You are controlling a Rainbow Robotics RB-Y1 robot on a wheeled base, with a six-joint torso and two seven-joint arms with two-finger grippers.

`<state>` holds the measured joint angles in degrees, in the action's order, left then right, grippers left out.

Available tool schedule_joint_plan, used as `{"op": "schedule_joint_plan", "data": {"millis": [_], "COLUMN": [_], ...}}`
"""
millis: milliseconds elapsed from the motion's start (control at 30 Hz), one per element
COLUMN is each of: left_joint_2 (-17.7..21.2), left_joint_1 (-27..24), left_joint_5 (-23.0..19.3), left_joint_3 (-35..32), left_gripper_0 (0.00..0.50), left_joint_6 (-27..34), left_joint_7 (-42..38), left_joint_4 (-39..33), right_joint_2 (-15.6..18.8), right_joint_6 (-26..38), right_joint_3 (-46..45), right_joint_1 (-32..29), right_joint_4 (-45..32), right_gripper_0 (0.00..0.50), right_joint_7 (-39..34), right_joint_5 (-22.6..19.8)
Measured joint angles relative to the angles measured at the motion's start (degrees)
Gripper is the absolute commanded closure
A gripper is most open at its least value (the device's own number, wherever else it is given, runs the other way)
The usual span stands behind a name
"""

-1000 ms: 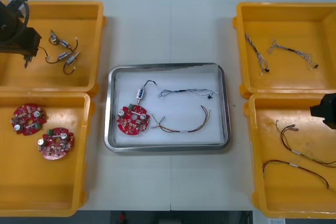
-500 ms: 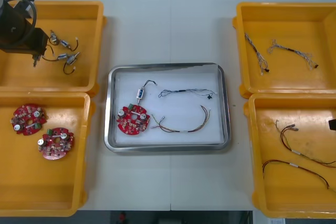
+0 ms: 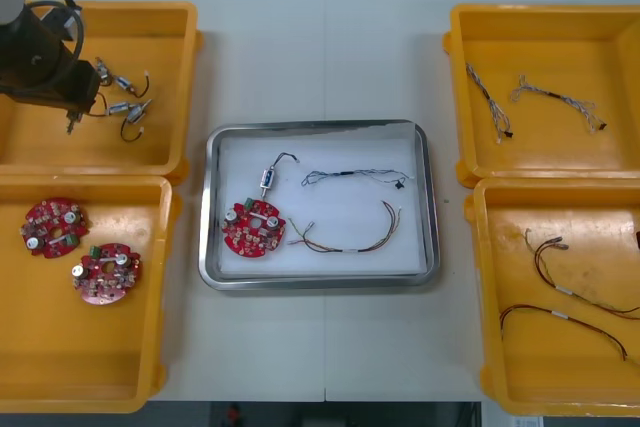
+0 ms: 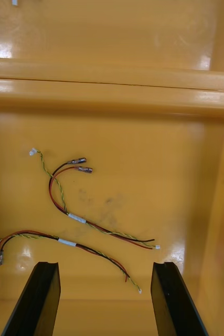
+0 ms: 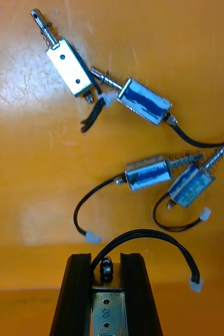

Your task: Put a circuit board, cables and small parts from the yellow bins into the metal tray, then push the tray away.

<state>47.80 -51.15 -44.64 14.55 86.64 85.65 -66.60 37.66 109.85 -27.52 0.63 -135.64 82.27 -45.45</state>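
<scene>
Metal tray (image 3: pixel 318 127) holds a circuit board (image 3: pixel 253 228), blue-and-white cable (image 3: pixel 350 177), red-and-yellow cable (image 3: pixel 352 241) and small metal part (image 3: pixel 269 179); left gripper (image 5: pixel 106 261) clamps a second part (image 5: pixel 107 310); right gripper (image 4: pixel 104 269) waits, fingers (image 4: pixel 40 296) apart; tray push remains.

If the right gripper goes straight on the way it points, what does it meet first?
Probably the nearer red and yellow cable, whose end lies between the open jaws of the right gripper; otherwise the floor of the yellow bin. Depth is unclear.

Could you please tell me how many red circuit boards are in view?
3. Two circuit boards lie in the near-left yellow bin, one beyond the other. The third lies in the metal tray, near its left wall. None appears hidden.
</scene>
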Motion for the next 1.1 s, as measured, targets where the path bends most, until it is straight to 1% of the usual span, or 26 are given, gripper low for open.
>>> {"op": "schedule_joint_plan", "data": {"millis": [167, 400, 733, 867, 967, 1100], "left_joint_2": [0.0, 0.0, 0.0, 0.0, 0.0, 0.0], "left_joint_1": [0.0, 0.0, 0.0, 0.0, 0.0, 0.0], "left_joint_5": [1.2, 1.7, 2.0, 1.0, -1.0, -2.3], "left_joint_3": [-2.7, -5.1, -8.7, -8.7, -8.7, -7.5], "left_gripper_0": [0.5, 0.5, 0.5, 0.5, 0.5, 0.5], "left_joint_6": [5.5, 10.2, 19.0, 21.4, 22.6, 22.8], "left_joint_7": [0.0, -0.1, -1.7, -6.1, -12.4, -21.1], "left_joint_4": [-4.8, -9.6, -17.7, -21.6, -24.8, -30.0], "right_joint_2": [0.0, 0.0, 0.0, 0.0, 0.0, 0.0], "right_joint_6": [0.0, 0.0, 0.0, 0.0, 0.0, 0.0], "right_joint_3": [0.0, 0.0, 0.0, 0.0, 0.0, 0.0], "right_joint_1": [-0.1, -0.2, -0.3, -0.3, -0.3, -0.3], "right_joint_4": [0.0, 0.0, 0.0, 0.0, 0.0, 0.0], "right_gripper_0": [0.0, 0.0, 0.0, 0.0, 0.0, 0.0], "right_joint_7": [0.0, 0.0, -0.4, -0.6, -1.2, -1.3], "right_joint_5": [0.6, 0.7, 0.7, 0.7, 0.8, 0.8]}}
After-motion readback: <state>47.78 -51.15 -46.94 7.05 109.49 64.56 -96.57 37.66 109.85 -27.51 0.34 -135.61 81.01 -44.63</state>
